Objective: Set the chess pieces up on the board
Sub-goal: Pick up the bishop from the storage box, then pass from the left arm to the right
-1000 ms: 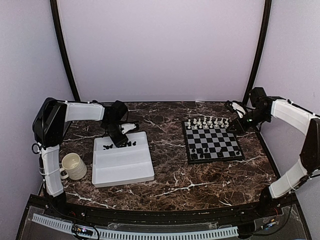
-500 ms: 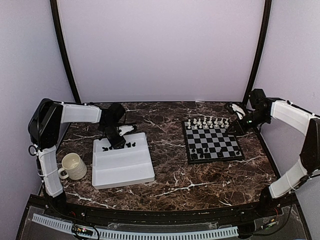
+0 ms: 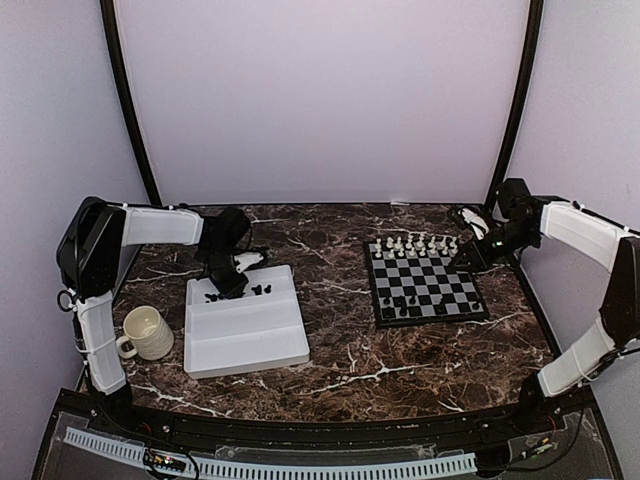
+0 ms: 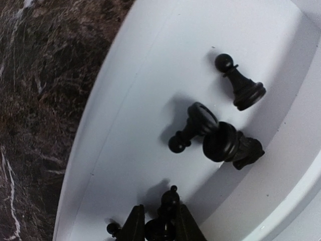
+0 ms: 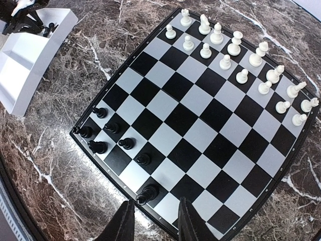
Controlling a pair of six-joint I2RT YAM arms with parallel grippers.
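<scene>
Over the last second the left arm has drawn back a little toward its own side, and its fingers have narrowed; the right arm has hardly shifted.

At the far left a cream mug (image 3: 148,332) stands on the dark marble table (image 3: 340,350), just beside the white tray (image 3: 245,335). The left gripper (image 4: 159,210) reaches into the tray's narrow far compartment. Its two fingers are drawn in on either side of a tipped-over black piece (image 4: 169,193) with a small ball at its tip, pressing on it – which chessman it is I cannot tell. More loose black chessmen (image 4: 228,145) lie tipped over on the tray floor close by: a pawn (image 4: 241,85) toward the wall and another pawn (image 4: 193,125) touching a stouter piece.

Well apart to the right sits the chessboard (image 5: 200,135). The white chessmen (image 5: 225,50) fill its two far rows. Seven black chessmen (image 5: 111,126) stand in the two near rows, gathered toward the board's left, and one more at the right end – the rest of those squares are bare.

The right gripper (image 5: 153,223) hangs over the board's right side, its fingers partly apart with nothing between them.
</scene>
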